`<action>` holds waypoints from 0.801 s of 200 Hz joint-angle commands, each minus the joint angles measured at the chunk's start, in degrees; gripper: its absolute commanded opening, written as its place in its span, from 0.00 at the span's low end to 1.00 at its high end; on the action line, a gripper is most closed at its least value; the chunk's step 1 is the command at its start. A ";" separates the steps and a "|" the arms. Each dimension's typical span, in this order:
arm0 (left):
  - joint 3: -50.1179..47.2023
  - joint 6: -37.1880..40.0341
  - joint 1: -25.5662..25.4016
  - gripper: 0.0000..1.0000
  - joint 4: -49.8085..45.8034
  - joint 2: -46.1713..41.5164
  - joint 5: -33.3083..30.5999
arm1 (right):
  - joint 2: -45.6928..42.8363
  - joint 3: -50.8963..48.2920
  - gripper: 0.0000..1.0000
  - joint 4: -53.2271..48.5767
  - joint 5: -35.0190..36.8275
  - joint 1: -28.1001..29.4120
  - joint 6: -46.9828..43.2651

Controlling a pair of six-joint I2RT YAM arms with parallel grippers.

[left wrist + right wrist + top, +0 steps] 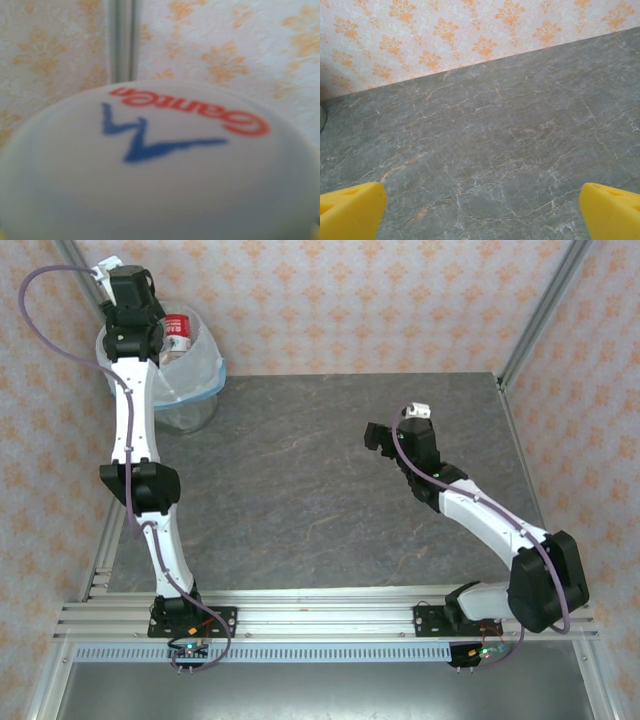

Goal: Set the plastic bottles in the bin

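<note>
Top external: grey marble table (300, 490), orange-patterned walls (380, 300); right jaws wide, left jaws unclear.

Grey marbled table (300, 490), orange-patterned walls (350, 300), metal posts (543, 310)

The top external view looks down from above and behind the arm bases (195, 618) over the whole tabletop (300, 490), with the bin (205, 375) at far left. The left wrist view sits very close to a blurred white printed surface (160, 195), facing the patterned wall (225, 45). The right wrist view looks obliquely across bare tabletop, shared with the overhead view, toward the wall.
</note>
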 commanded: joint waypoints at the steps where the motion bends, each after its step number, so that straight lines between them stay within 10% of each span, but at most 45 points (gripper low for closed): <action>1: 1.98 1.45 1.70 0.59 -1.35 1.72 -2.32 | -1.97 -0.77 0.99 -1.39 2.23 -0.04 -1.29; 102: 4.13 -1.63 3.45 0.67 -9.25 5.97 -0.10 | -2.68 -1.79 0.99 -1.48 2.23 -0.07 -0.15; 160: 4.21 -14.04 5.19 0.71 -8.27 3.68 12.94 | -2.51 -0.95 0.99 -2.33 1.82 -0.06 -0.05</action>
